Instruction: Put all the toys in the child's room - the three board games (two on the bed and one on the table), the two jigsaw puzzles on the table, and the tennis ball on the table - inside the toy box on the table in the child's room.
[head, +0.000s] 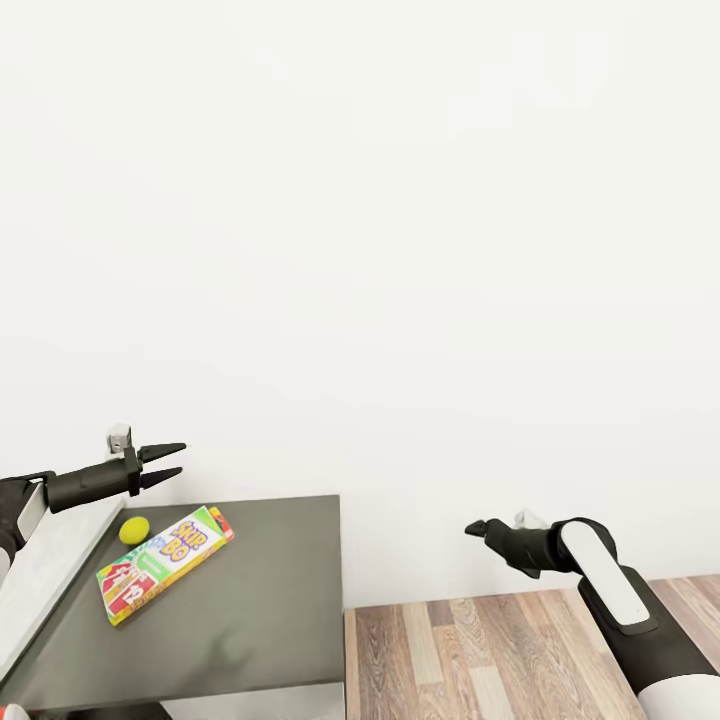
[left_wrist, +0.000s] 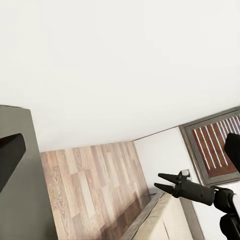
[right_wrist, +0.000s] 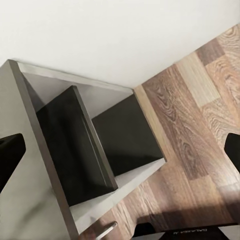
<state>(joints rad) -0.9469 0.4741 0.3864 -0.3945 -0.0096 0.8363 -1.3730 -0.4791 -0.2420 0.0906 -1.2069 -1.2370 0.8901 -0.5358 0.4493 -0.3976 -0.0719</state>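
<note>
On the desk (head: 250, 610), near its far left corner, a board game (head: 166, 563) lies flat with its long side running diagonally; its print is white and green with red and blue lettering. The tennis ball (head: 134, 530) sits just beside the box's far left edge, close to or touching it. A pale grey sloped panel (head: 50, 575) runs along the desk's left edge. The rest of the grey top is bare up to its right edge, where wood-plank floor (head: 520, 650) begins against a white wall (head: 400, 250).

The left end effector (head: 163, 465) hovers above the far left corner of the desk, higher than the ball, its two dark fingers parted and holding nothing. The right end effector (head: 476, 528) hangs over the floor, well apart from the desk's right edge; whether its fingers are parted cannot be told in the head view. In the left wrist view the same end effector (left_wrist: 162, 181) shows two prongs slightly apart, with nothing between them.
</note>
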